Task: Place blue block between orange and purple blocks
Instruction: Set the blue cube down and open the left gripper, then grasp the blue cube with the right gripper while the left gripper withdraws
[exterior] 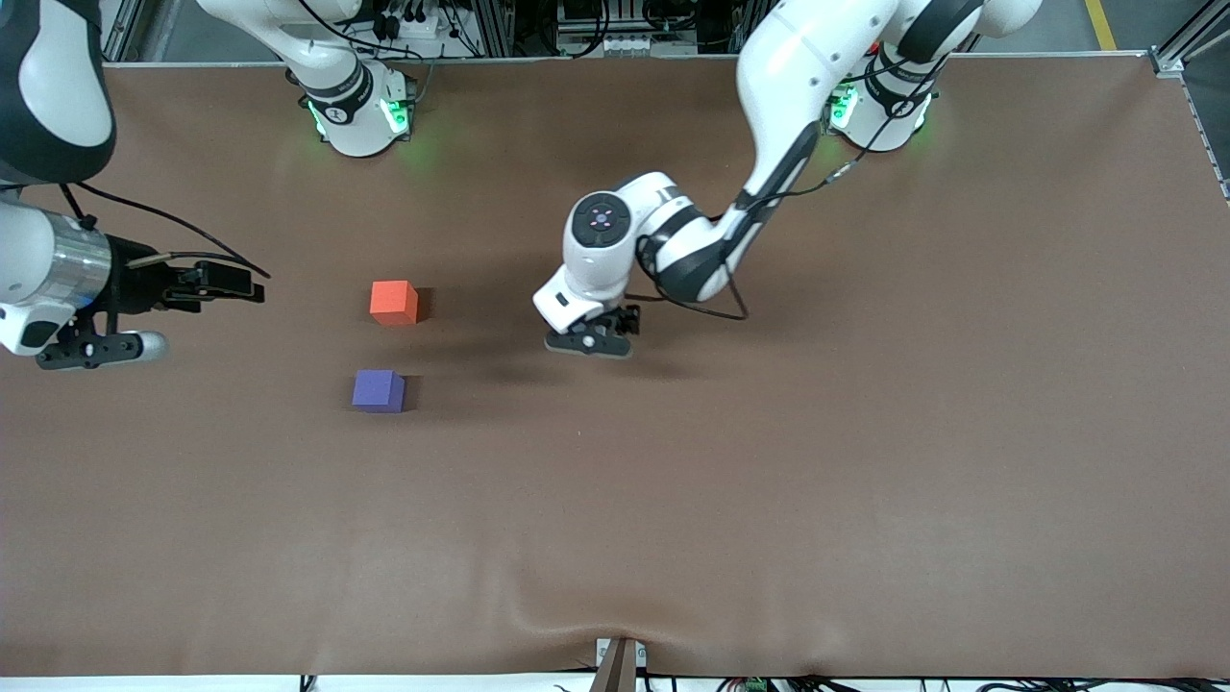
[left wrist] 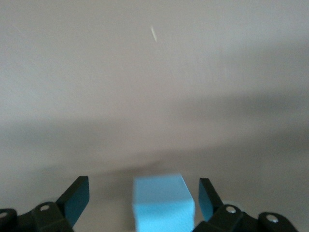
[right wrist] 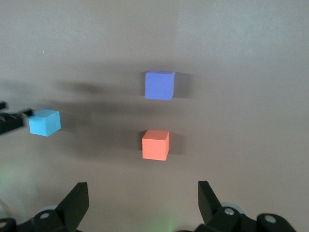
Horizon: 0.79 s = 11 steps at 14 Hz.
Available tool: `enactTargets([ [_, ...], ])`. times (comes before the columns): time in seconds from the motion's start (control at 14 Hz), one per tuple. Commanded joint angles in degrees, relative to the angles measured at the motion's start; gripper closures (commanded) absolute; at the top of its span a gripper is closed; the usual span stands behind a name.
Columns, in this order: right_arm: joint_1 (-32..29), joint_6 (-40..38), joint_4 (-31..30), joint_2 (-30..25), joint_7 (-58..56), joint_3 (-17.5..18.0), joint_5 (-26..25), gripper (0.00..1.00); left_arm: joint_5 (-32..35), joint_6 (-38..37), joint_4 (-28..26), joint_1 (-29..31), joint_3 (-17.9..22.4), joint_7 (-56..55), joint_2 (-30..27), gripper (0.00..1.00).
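The sky-blue block [left wrist: 163, 203] sits on the table below the open fingers of my left gripper [left wrist: 143, 189]. In the front view my left gripper [exterior: 594, 341] is low over the middle of the table and hides the block. The orange block [exterior: 394, 302] and the purple block [exterior: 379, 391] lie toward the right arm's end, the purple one nearer the front camera. My right gripper [exterior: 240, 285] is open and empty, up in the air at that end. Its wrist view shows the purple [right wrist: 159, 85], orange [right wrist: 155, 144] and blue [right wrist: 44, 122] blocks.
The brown table mat [exterior: 769, 481] has nothing else on it. Both arm bases [exterior: 360, 115] stand along the table's edge farthest from the front camera. A small gap separates the orange and purple blocks.
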Motion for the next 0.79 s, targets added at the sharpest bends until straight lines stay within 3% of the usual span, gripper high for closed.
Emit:
enactTargets([
  [0.0,6.8,3.6,-3.2,-1.5,11.8,-0.1,1.1,0.00,1.6,-4.9,-1.9,6.3,0.8,4.4,-7.9,0.00],
  [0.43,25.8,17.7,-9.7,1.9,33.9,-0.1,1.0,0.00,0.7,-19.4,-2.3,22.6,0.2,20.0,-19.1,0.00],
  [0.71,35.8,31.2,-8.3,12.8,42.3,-0.1,0.9,0.00,0.4,-27.1,-3.7,31.6,0.1,28.1,-24.6,0.00],
])
